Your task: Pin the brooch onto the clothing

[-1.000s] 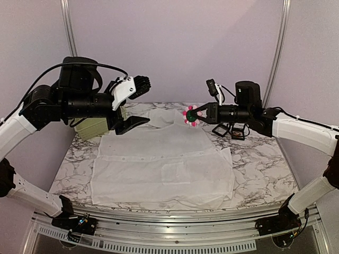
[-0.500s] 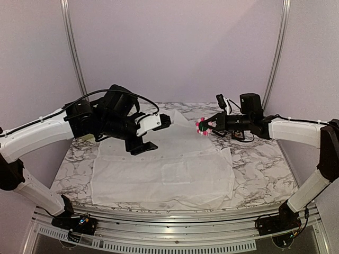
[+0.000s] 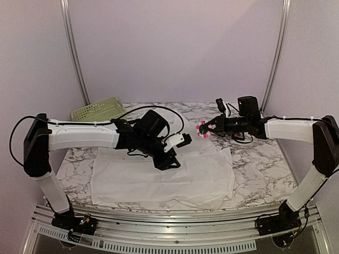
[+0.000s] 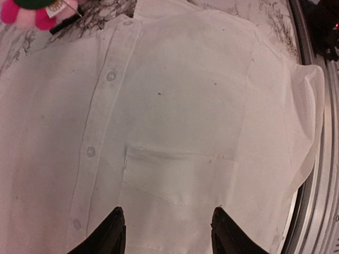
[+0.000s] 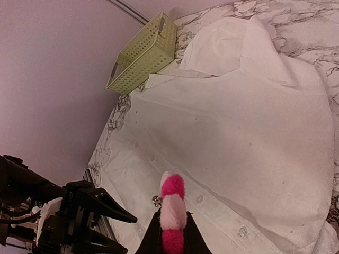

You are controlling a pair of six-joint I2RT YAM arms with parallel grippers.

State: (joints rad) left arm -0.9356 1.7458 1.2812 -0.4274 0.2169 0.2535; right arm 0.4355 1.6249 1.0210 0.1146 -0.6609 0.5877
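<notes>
The white button-front shirt [image 3: 159,177] lies flat on the marble table, collar at the right. My left gripper [image 3: 170,153] hovers open over the shirt's middle; in its wrist view [image 4: 167,225] the fingers straddle the chest pocket [image 4: 169,174], with the button row [image 4: 91,152] to the left. My right gripper [image 3: 207,128] is shut on the fluffy pink brooch [image 3: 202,129] and holds it above the shirt's far right part. In the right wrist view the brooch [image 5: 172,211] is edge-on between the fingers, a small metal pin part beside it. The brooch also shows in the left wrist view [image 4: 32,10].
A pale green slotted basket [image 3: 98,108] stands at the back left, also in the right wrist view [image 5: 145,53]. Small dark objects [image 3: 239,136] lie behind the right arm. The table's metal front rail [image 3: 169,219] runs along the near edge.
My left arm has swung right and down from the basket to over the shirt's middle, uncovering the basket. My right gripper has carried the brooch a little right and lower.
</notes>
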